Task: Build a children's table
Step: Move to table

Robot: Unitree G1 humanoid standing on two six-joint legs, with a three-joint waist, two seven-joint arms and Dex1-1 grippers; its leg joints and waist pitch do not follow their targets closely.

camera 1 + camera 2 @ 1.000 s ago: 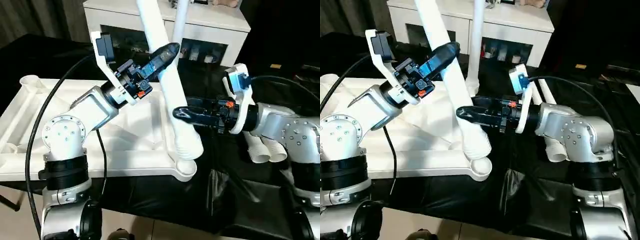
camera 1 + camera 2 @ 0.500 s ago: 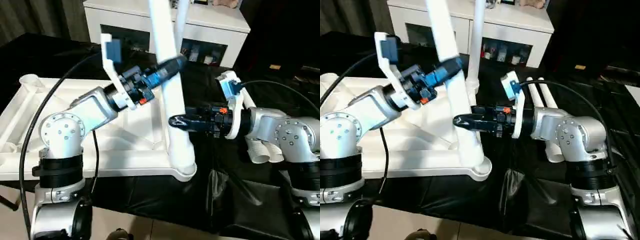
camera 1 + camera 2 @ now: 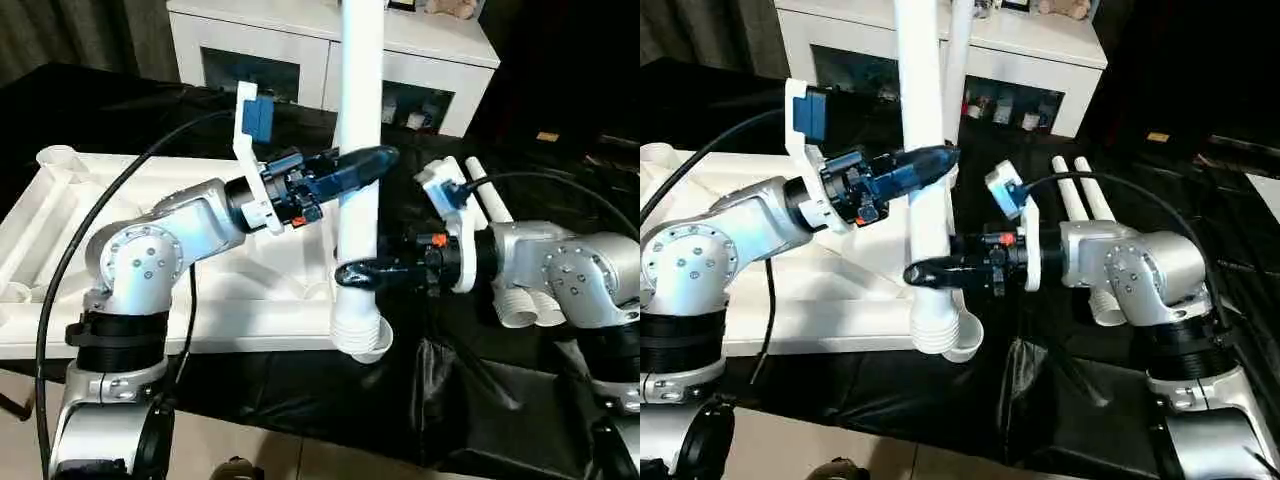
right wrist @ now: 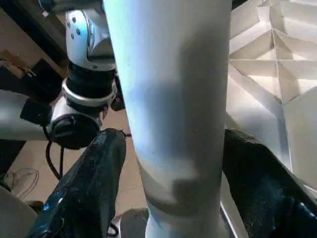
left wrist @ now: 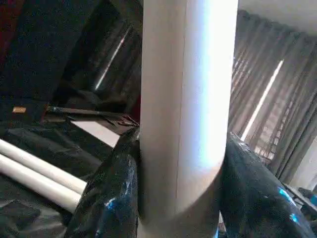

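The left gripper (image 3: 362,168) and the right gripper (image 3: 352,274) both pinch the white leg (image 3: 358,150), left above right. The leg's upper end is cut off by the picture edge; its ribbed foot sits at the near corner socket (image 3: 372,347) of the tabletop (image 3: 60,230). A second ago it leaned; now it stands upright. Two spare legs (image 3: 1087,205) lie beyond the right arm.

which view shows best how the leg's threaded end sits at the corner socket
The left eye view: the leg's ribbed end stands upright over the corner socket. The right eye view shows much the same. Both wrist views show smooth tube between end effector fingers.
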